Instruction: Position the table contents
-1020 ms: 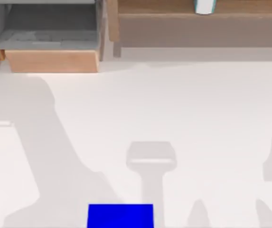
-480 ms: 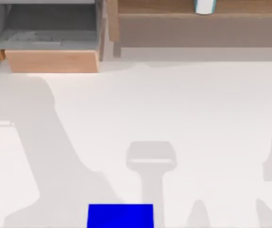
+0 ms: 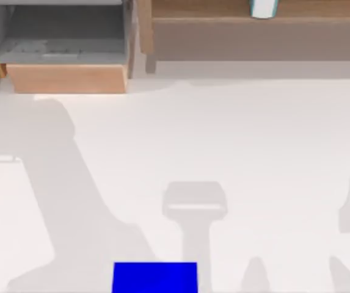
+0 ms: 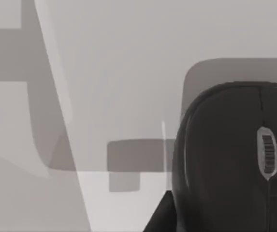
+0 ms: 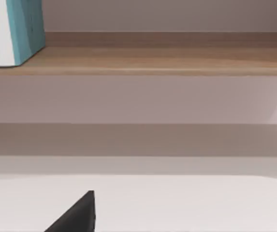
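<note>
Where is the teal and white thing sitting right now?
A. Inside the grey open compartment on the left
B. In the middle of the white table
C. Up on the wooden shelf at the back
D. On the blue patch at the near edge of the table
C: the teal and white item stands on the wooden shelf at the back, right of the grey compartment; the right wrist view shows it there too.

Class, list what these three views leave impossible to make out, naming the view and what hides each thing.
- Teal item, top view: it stands on the wooden shelf and the top edge cuts it off, so its full shape is unknown.
- Dark grey rounded piece, left wrist view: the picture's edges crop it, so its outline is incomplete.
- Blue patch, top view: the bottom edge cuts it, so its extent is unknown.
</note>
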Controlling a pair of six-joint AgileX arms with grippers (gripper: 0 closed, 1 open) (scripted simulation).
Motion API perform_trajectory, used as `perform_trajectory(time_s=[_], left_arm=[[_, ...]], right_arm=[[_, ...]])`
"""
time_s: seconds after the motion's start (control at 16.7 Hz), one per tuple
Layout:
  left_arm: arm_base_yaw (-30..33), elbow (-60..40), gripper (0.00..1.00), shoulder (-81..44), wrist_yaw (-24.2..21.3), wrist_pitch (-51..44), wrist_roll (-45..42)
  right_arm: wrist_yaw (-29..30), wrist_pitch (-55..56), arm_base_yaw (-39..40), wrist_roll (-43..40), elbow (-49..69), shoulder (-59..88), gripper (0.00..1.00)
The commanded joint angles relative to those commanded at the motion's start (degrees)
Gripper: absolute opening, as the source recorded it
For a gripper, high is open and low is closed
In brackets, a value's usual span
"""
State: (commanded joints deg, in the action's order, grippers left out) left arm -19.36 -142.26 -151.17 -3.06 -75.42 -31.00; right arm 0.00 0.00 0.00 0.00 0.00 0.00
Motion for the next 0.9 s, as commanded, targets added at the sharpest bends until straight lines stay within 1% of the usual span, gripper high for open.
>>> perform_trajectory(time_s=[0.24, 0.48, 0.72, 0.9], left_arm=[[-0.2, 3.9, 0.00, 5.9, 1.7, -1.2, 3.0], [2.1, 9.9, 0.00, 16.5, 2.5, 0.5, 9.0], [7.8, 18.6, 0.00, 27.1, 1.7, 2.2, 17.9], [14.9, 27.2, 0.00, 34.1, 0.9, 3.9, 26.5]], right_arm=[[0.0, 0.0, 0.0, 0.0, 0.0, 0.0, 1.00], [0.0, 0.0, 0.0, 0.0, 0.0, 0.0, 1.00], [0.0, 0.0, 0.0, 0.0, 0.0, 0.0, 1.00], [0.0, 0.0, 0.0, 0.0, 0.0, 0.0, 1.00]])
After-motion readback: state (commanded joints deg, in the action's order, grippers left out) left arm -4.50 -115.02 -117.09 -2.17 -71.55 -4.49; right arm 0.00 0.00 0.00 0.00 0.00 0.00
